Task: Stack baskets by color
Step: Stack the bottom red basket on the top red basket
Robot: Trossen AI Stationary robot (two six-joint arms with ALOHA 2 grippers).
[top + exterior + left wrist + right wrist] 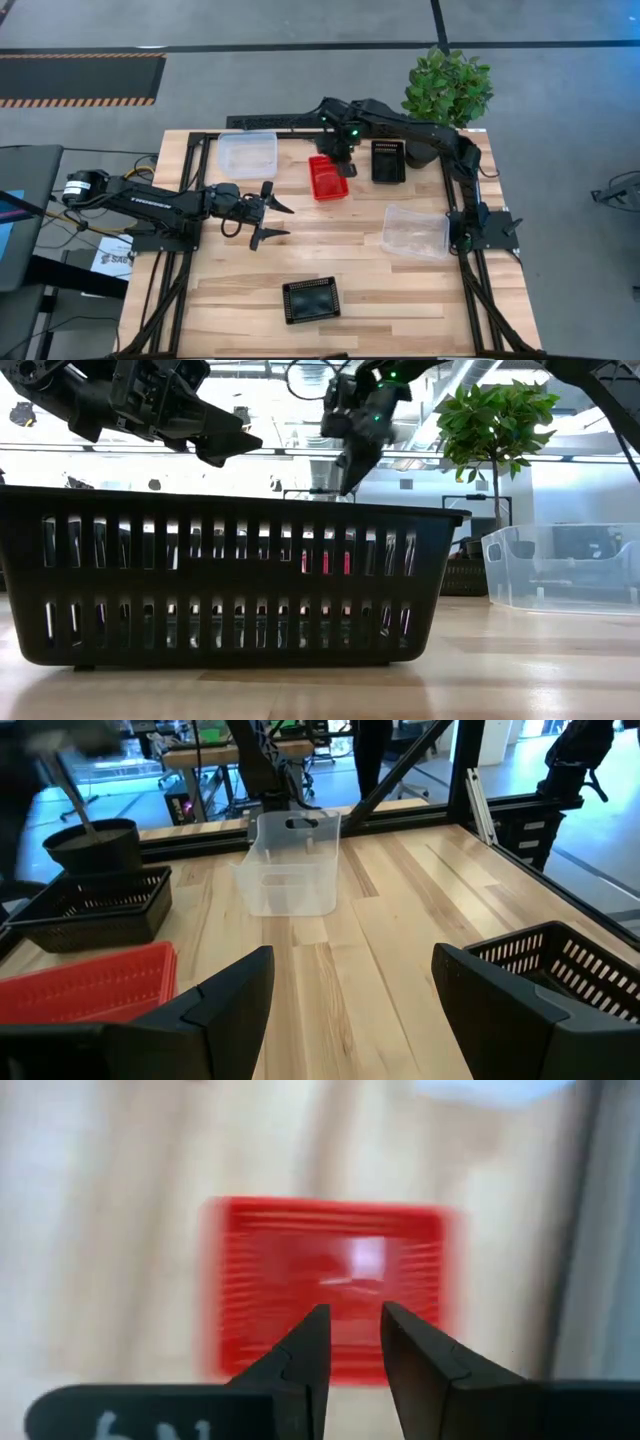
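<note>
**Right end effector above the red basket**

While the left end effector [268, 212] hung with fingers partly spread over bare counter [350, 270], the right end effector [352, 1342] hovered directly above the red basket [327, 177], its fingers slightly apart and holding nothing. The red basket sat on the counter between a clear basket [248, 153] and a black basket [388, 160].

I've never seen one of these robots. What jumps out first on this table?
The bright red basket near the table's far middle catches the eye, with the right gripper hovering right above it, fingers slightly apart. The left gripper hangs partly open over bare wood at the left. Around them sit two clear baskets, two black baskets and a green plant at the far right corner.
</note>
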